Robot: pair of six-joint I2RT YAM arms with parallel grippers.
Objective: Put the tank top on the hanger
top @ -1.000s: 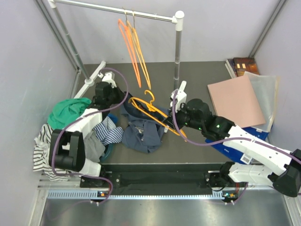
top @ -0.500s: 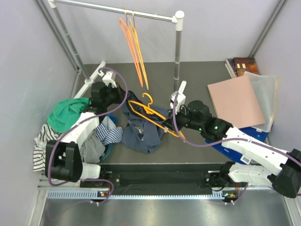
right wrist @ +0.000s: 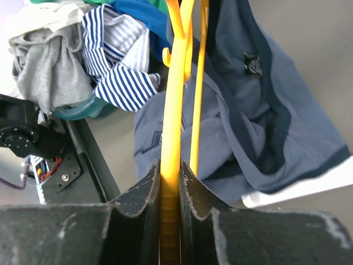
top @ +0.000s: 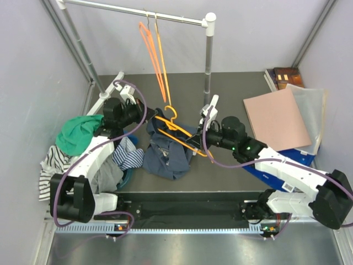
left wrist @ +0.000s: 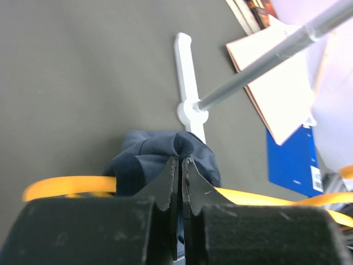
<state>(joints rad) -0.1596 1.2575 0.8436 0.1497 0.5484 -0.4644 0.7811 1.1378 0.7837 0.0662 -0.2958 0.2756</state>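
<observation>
Pale lilac walls (top: 33,66) close in a dark grey surface (top: 231,88), and both arms reach out from its near edge. Close to the near left corner lies a heap of clothes: a blue-and-white striped cloth (top: 129,157), a grey piece, and beyond them a green garment (top: 77,132) against the left edge.

The tank top (top: 165,157) lies crumpled around the middle of the surface, just beside the striped cloth, with its upper part drawn up toward the left. The right gripper (right wrist: 170,168) is clamped on a bar of the hanger (right wrist: 172,110), holding it tilted over the tank top with the hook pointing toward the far edge. Across from it, the left gripper (left wrist: 180,160) has its fingers pressed together on a bunched fold of the navy cloth, which is draped over one end of the hanger.

A pink board (top: 276,118) rests by the right edge, with books (top: 287,74) in the far right corner. Along the far edge stands a clothes rack (top: 132,12) on a white foot (left wrist: 187,83), with one redder orange hanger and one yellow-orange hanger hanging from its rail.
</observation>
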